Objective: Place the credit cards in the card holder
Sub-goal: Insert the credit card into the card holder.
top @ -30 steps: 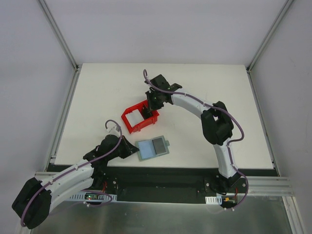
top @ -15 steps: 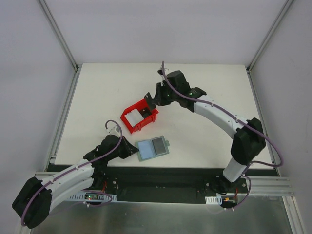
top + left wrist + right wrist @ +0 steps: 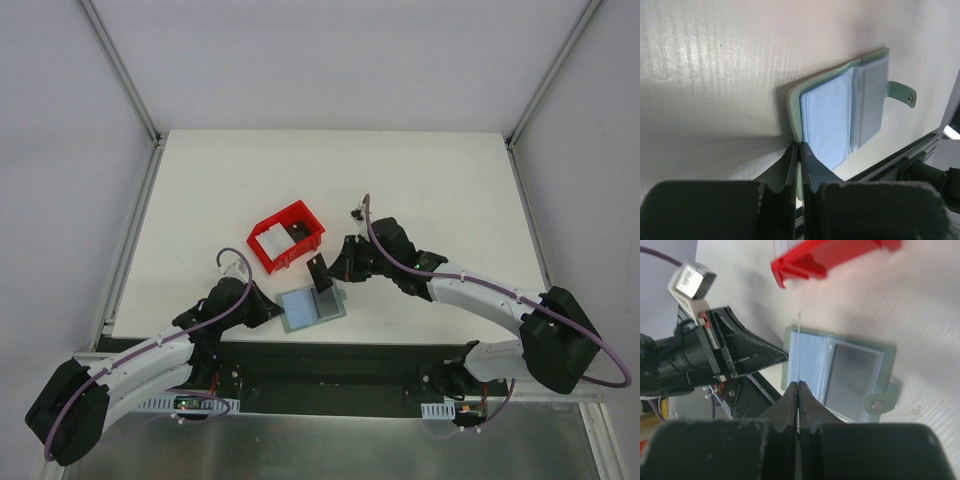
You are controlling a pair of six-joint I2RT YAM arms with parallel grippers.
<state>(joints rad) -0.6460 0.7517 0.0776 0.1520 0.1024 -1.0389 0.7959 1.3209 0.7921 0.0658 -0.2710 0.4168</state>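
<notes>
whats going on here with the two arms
The left gripper is shut on one edge of the open card holder. The right gripper pinches a dark credit card and holds it on edge just above the holder's pockets; it is not yet slid in. Pale cards lie in the red bin beyond.

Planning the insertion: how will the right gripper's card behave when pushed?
The card shows straight and edge-thin in the right gripper: probably stiff, light. Pinched at one end, it may pivot. The holder, clamped by the left gripper, likely won't slide.
</notes>
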